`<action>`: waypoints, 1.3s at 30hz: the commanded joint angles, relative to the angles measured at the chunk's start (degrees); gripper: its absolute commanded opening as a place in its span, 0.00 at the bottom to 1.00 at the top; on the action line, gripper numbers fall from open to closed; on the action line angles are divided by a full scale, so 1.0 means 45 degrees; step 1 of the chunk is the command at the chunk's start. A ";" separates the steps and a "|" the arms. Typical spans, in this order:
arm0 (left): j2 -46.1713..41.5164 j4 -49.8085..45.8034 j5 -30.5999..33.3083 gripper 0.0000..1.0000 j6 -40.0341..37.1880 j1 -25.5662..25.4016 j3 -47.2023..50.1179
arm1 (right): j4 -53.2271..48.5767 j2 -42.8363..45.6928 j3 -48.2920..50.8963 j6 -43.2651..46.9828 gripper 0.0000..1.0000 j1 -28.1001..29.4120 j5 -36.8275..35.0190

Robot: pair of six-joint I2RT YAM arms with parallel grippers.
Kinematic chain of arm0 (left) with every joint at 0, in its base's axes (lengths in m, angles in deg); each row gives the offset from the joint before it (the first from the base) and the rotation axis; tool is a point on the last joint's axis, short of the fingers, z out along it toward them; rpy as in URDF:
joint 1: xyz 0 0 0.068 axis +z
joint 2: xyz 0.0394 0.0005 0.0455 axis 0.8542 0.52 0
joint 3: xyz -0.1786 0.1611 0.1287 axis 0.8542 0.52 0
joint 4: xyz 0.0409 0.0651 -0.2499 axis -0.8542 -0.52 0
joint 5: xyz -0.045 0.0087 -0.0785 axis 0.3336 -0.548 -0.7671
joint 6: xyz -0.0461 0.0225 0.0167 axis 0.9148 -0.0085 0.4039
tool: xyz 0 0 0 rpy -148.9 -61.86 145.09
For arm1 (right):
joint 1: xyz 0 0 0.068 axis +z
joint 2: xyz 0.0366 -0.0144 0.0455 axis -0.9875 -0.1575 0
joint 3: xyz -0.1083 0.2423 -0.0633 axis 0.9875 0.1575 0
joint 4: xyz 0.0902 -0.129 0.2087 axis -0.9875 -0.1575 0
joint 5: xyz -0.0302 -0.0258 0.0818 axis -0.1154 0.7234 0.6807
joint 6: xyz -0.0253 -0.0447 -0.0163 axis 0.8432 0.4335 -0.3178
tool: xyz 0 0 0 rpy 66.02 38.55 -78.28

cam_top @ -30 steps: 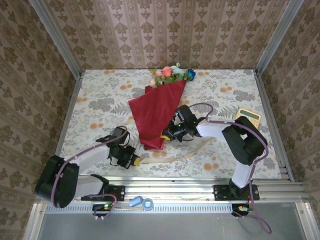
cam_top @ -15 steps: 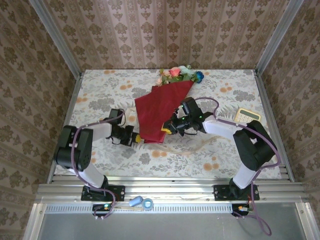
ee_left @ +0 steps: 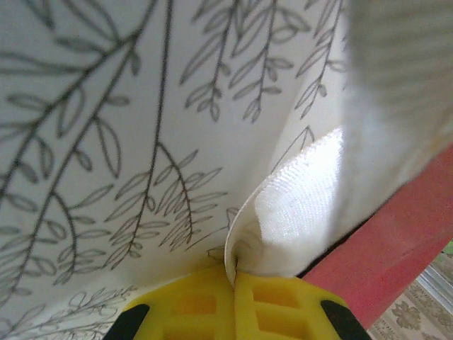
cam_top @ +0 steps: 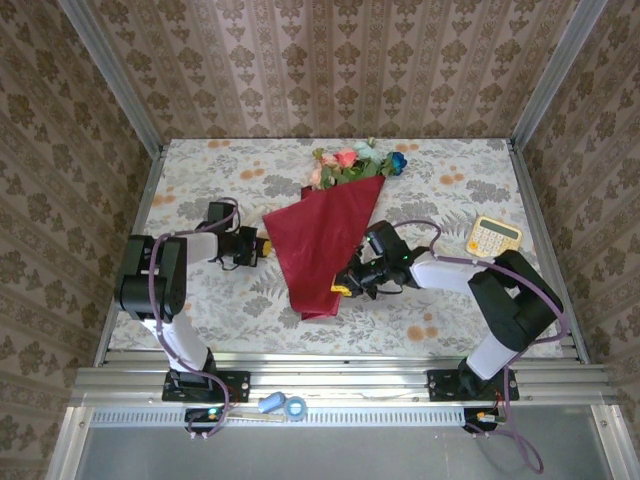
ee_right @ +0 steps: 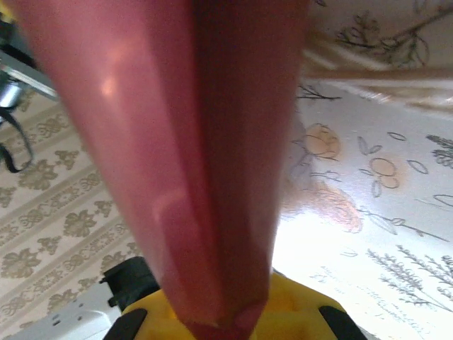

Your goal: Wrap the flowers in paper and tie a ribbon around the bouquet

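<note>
At the left claw (ee_left: 233,282), pads pinch the cream ribbon (ee_left: 304,212); my right claw (ee_right: 225,322) is clamped on the bouquet (cam_top: 320,240) near its narrow end, mid desk (cam_top: 200,190). I'd draw the ribbon taut and low around it, not creasing the paper (ee_right: 212,142).

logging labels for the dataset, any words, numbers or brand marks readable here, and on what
No readable text in any view.
On the yellow calculator: key and display marks too small to read.
On the red paper, ribbon and tablecloth: no lettering, only floral print on the cloth.
</note>
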 commanded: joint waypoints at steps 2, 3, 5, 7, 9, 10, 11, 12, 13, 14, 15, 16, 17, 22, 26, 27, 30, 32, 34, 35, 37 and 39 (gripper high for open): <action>0.0076 0.0738 0.1563 0.00 0.0284 0.0357 0.0535 | -0.1855 -0.0560 -0.0258 0.1091 0.27 -0.0001 -0.0464; -0.0112 0.0703 0.1596 0.00 0.0338 0.0363 0.0697 | -0.2727 -0.0450 -0.0577 0.1506 0.36 -0.0060 -0.0811; -0.0407 0.0551 0.1598 0.00 0.0415 0.0384 0.0912 | -0.4244 0.0004 -0.1196 0.2198 0.48 -0.0231 -0.1606; -0.0631 0.0456 0.1508 0.00 0.0447 0.0383 0.1088 | -0.5605 0.0613 -0.1636 0.2507 0.54 -0.0642 -0.2514; -0.0759 0.0445 0.1355 0.00 0.0524 0.0384 0.1214 | -0.6671 0.1189 -0.1695 0.2459 0.55 -0.1281 -0.3399; -0.0860 0.0525 0.1344 0.00 0.0574 0.0393 0.1309 | -0.7004 0.1483 -0.1584 0.2311 0.55 -0.1709 -0.3781; -0.0967 0.0519 0.1358 0.00 0.0583 0.0403 0.1385 | -0.7424 0.1661 -0.1499 0.2161 0.55 -0.2095 -0.4094; -0.1098 0.0455 0.1364 0.00 0.0603 0.0413 0.1456 | -0.8145 0.1812 -0.1457 0.2011 0.54 -0.2519 -0.4560; -0.1191 0.0404 0.1363 0.00 0.0591 0.0403 0.1493 | -0.8664 0.1873 -0.1473 0.1907 0.53 -0.2905 -0.4929; -0.1292 0.0359 0.1373 0.00 0.0588 0.0414 0.1536 | -0.9083 0.1883 -0.1457 0.1726 0.52 -0.3251 -0.5288; -0.1334 0.0298 0.1344 0.00 0.0575 0.0405 0.1556 | -0.9285 0.1805 -0.1425 0.1495 0.51 -0.3621 -0.5489; -0.1376 0.0274 0.1277 0.00 0.0562 0.0403 0.1568 | -0.9256 0.1671 -0.1339 0.1135 0.49 -0.3865 -0.5512; -0.1376 0.0272 0.1202 0.00 0.0556 0.0423 0.1592 | -0.9146 0.1543 -0.1340 0.0824 0.48 -0.3972 -0.5436; -0.1406 0.0280 0.0997 0.00 0.0519 0.0424 0.1695 | -0.8566 0.0549 -0.1730 -0.1004 0.47 -0.3734 -0.5053; -0.1443 0.0286 0.0955 0.00 0.0486 0.0423 0.1709 | -0.8153 -0.0114 -0.2200 -0.1983 0.48 -0.3535 -0.4950; -0.1464 0.0295 0.0934 0.00 0.0498 0.0430 0.1719 | -0.7977 -0.0307 -0.2237 -0.2272 0.48 -0.3499 -0.4944; -0.1511 0.0256 0.0895 0.00 0.0428 0.0424 0.1690 | -0.6842 -0.0970 -0.2249 -0.3070 0.49 -0.3450 -0.4743; -0.1587 0.0127 0.0895 0.00 0.0387 0.0413 0.1639 | -0.6515 -0.1437 -0.2456 -0.3352 0.49 -0.3415 -0.4700; -0.1656 -0.0055 0.0878 0.00 0.0281 0.0403 0.1573 | -0.6484 -0.1954 -0.2849 -0.3441 0.49 -0.3353 -0.4699; -0.1688 -0.0074 0.0860 0.00 0.0273 0.0407 0.1574 | -0.6531 -0.2168 -0.2989 -0.3464 0.49 -0.3334 -0.4680; -0.1733 -0.0071 0.0787 0.00 0.0268 0.0405 0.1610 | -0.6633 -0.2503 -0.3141 -0.3624 0.46 -0.3341 -0.4689; -0.1762 -0.0136 0.0782 0.00 0.0212 0.0422 0.1631 | -0.6308 -0.2592 -0.3148 -0.3772 0.41 -0.3422 -0.4837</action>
